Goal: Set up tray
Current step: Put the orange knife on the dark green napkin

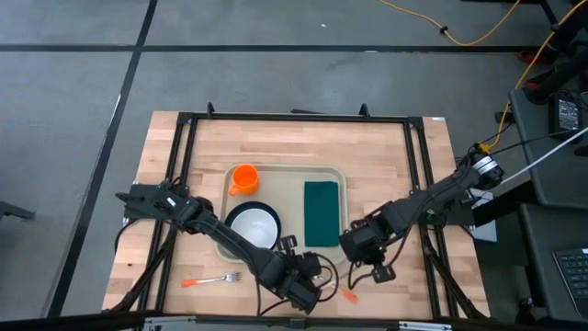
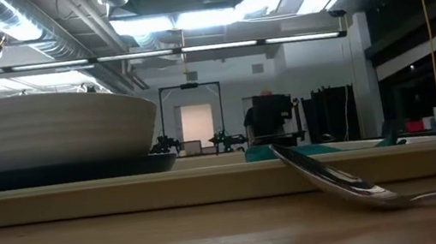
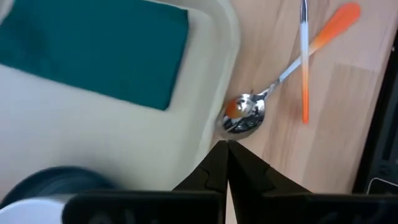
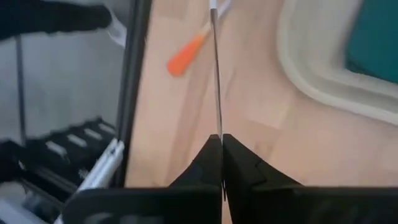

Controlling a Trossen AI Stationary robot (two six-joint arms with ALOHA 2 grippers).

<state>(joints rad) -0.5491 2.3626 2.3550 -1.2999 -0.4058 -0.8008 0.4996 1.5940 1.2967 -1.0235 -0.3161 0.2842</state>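
The pale beige tray lies mid-table and carries an orange cup, a white bowl on a dark teal plate, and a green napkin. A spoon with an orange handle leans its bowl on the tray's near-right rim, also seen in the low view. My left gripper is shut, well above the table. My right gripper is shut on an orange-handled knife whose blade crosses the spoon's handle. A fork lies near-left. My right gripper pinches the knife's metal blade between its two fingers. The blade is seen edge-on and runs straight on from the fingertips, along them, over the spoon's handle. Whether the knife is lifted clear of the table, I cannot tell.
A black frame runs around the wooden table top. Bare wood lies to the right of the tray. Both arms crowd the near-right corner of the tray. Cables and equipment stand beyond the table's right edge.
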